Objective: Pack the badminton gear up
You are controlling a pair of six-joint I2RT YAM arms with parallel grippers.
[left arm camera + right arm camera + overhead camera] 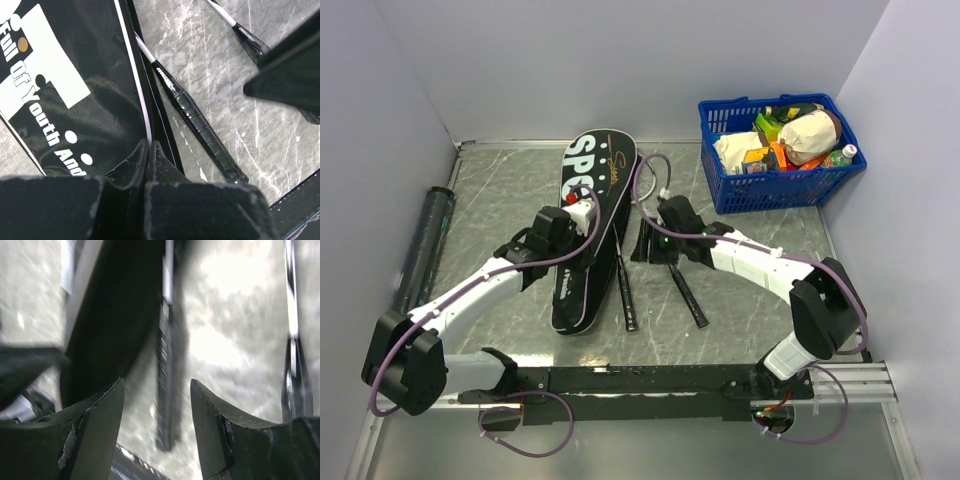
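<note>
The black bag lettered "SPORT" [592, 190] lies lengthwise in the middle of the table. My left gripper [585, 212] is at its right edge. In the left wrist view it [149, 145] is shut on the bag's [75, 100] white-piped zipper edge. One racket sticks out of the bag's right side; only its shaft and black handle [626, 295] [688, 295] show. Another lies on the table beside the bag. My right gripper [650, 240] hovers open above the left handle [165, 390], empty, its fingers either side of it [156, 381]. The dark tube [425, 245] lies along the left wall. No shuttlecocks are in view.
A blue basket [720, 175] of groceries stands at the back right. The arms' base rail [650, 380] runs along the near edge. Walls close in the table on the left, back and right.
</note>
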